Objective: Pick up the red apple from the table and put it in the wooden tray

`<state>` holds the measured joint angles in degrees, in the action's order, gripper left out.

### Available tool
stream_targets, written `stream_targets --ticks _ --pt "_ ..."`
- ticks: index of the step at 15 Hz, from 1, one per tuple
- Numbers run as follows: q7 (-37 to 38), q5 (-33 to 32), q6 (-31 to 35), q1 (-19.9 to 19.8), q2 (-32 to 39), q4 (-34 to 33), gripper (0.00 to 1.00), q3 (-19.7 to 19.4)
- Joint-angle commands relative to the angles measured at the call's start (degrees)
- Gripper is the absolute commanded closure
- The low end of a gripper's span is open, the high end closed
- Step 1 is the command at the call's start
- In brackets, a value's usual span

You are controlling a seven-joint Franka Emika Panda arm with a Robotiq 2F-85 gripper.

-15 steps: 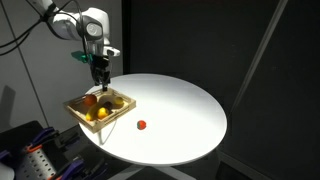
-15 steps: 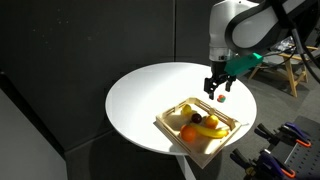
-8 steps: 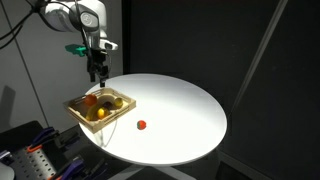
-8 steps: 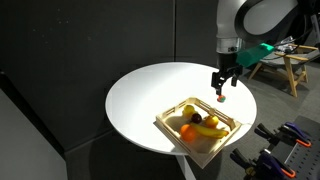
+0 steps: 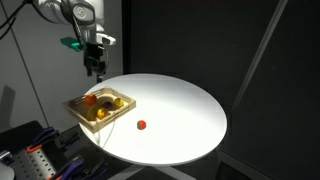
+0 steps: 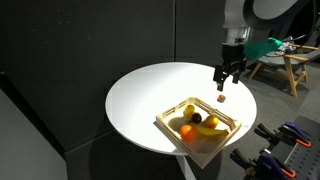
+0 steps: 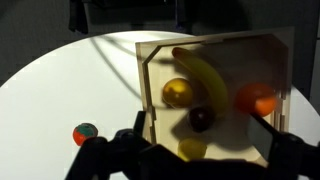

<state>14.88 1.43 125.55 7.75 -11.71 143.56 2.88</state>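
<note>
The hand (image 6: pixel 226 78) hangs above the tray on the large round white tabletop (image 6: pixel 150 95), spread and holding nothing. In the wrist view its dark fingers (image 7: pixel 128 142) stand wide apart along the bottom edge. The small dark red apple (image 7: pixel 201 119) lies inside the shallow rectangular light-wood tray (image 7: pixel 140 75), just beside a long yellow banana (image 7: pixel 205 80). A round yellow fruit (image 7: pixel 177 93) is at the apple's 11 o'clock and an orange fruit (image 7: pixel 257 100) at its 2 o'clock. A smaller bright red ball (image 7: pixel 86 133) sits on the tabletop at the tray's 8 o'clock, apart from it.
</note>
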Motion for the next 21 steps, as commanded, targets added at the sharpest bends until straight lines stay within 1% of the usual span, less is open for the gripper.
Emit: stream_targets --ticks 1,10,14,16,17,21 --pt "-1.2 1.5 -2.2 -1.4 -4.2 1.2 0.00 0.8" --pt "0.8 0.7 -5.0 -3.0 -9.5 1.4 0.00 1.3" --pt "0.6 0.9 -5.3 -3.5 -11.1 1.5 0.00 1.4" --pt "0.1 1.1 -5.9 -3.5 -11.4 1.4 0.00 1.4" --pt "0.0 0.6 -4.5 -3.6 -9.5 0.7 0.00 1.6" --pt "0.0 0.6 -4.5 -3.5 -9.2 0.7 0.00 1.7"
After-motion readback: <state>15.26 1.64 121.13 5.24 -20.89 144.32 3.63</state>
